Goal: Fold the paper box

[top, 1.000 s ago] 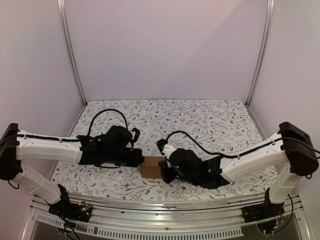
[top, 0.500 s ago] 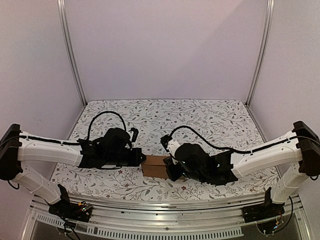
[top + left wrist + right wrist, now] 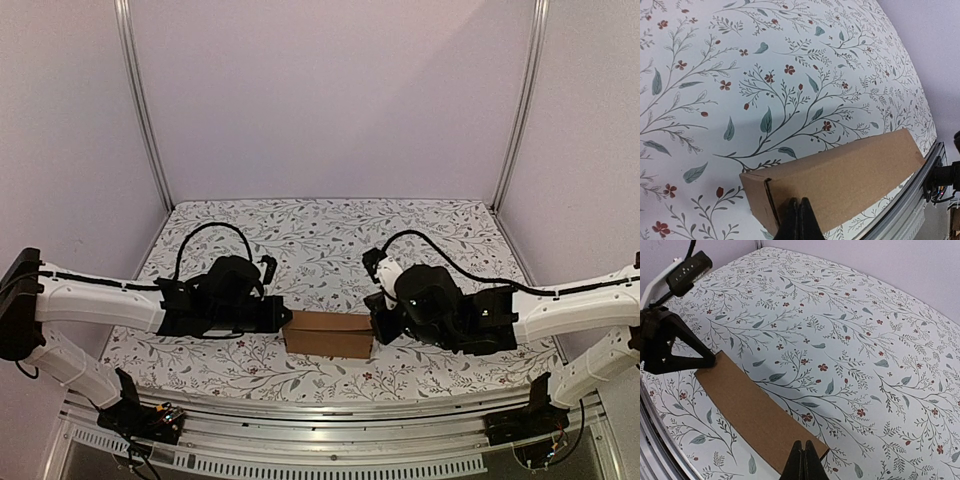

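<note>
The left end effector (image 3: 800, 216), fingers pressed together, is touching the left end of the box (image 3: 328, 334), which is lying closed on the counter (image 3: 420, 240). At the box's right end, the right end effector (image 3: 802, 456) is pinched together too (gripping nothing). The right one is moving up and away, not pushing inward, and the box is not skidding sideways.
</note>
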Controlling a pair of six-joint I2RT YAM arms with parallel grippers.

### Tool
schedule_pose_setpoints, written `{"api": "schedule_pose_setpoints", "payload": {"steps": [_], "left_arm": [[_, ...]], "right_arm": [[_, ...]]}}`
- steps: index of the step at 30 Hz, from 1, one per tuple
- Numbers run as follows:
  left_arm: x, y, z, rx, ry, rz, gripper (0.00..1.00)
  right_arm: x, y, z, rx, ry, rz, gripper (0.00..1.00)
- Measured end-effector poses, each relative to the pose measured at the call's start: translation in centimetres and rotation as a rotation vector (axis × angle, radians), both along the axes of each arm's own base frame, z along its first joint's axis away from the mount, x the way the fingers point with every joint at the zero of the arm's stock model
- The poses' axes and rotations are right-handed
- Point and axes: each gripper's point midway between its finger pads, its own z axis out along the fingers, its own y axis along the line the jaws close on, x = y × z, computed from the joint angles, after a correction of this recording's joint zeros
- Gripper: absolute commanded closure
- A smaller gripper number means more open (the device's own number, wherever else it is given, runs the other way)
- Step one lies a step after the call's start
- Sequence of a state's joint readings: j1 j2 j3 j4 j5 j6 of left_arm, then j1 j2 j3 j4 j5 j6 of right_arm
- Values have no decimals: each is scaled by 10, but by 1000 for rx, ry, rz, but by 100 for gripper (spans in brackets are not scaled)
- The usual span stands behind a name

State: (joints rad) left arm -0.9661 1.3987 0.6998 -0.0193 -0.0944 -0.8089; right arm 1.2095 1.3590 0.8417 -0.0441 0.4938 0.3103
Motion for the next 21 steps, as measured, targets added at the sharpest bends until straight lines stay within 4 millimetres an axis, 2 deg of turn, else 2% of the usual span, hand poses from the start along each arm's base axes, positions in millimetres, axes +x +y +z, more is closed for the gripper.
{"api": "schedule_pose_setpoints", "payload": {"steps": [3,4,5,14,17,21], "left_arm": [[0,0,0,0,0,0,100],[0,0,0,0,0,0,100],[0,0,0,0,0,0,100],[0,0,0,2,-1,1,100],[0,0,0,2,-1,1,100],[1,0,0,2,-1,1,100]], "right_arm": [[-3,-12,-39,-52,62,-24,100],[-8,-19,-70,-92,117,-35,100],[-9,-19,-75,-82,129,-41,100],[-11,-24,-68,-25,151,-67,100],[-12,-28,-54,-20,136,-58,100],[-10,-20,-21,29,98,-38,99]]}}
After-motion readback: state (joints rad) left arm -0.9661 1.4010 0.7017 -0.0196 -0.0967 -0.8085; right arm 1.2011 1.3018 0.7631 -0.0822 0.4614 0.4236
